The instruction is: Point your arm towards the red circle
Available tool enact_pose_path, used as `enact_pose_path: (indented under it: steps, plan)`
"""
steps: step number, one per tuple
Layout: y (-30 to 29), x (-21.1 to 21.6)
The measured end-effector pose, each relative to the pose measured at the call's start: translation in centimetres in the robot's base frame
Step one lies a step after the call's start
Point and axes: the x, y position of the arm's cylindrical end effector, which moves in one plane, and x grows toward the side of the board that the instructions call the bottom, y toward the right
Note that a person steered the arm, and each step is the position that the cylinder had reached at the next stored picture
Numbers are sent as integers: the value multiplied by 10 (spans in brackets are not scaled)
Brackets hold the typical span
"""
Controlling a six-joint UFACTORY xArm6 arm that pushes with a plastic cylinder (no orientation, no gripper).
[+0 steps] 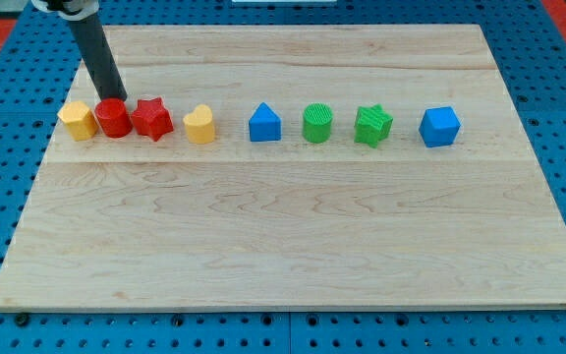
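Observation:
The red circle (113, 118) stands near the view's left in a row of blocks across the wooden board (293, 236). A yellow hexagon-like block (77, 120) touches its left side and a red star (152, 119) touches its right side. My dark rod comes down from the view's top left, and my tip (113, 97) sits right at the top edge of the red circle, touching or almost touching it.
Further right in the row stand a yellow heart (199, 125), a blue triangle-topped block (264, 124), a green cylinder (317, 124), a green star (372, 126) and a blue cube (439, 126). Blue pegboard surrounds the board.

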Motion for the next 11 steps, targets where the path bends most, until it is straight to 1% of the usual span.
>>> enact_pose_path:
  steps: [2, 3, 6, 7, 8, 10, 11]
  plan:
    - [-5, 0]
    - [-5, -11]
    - [-4, -11]
    - [18, -16]
    - [61, -18]
    - [106, -16]
    - [121, 9]
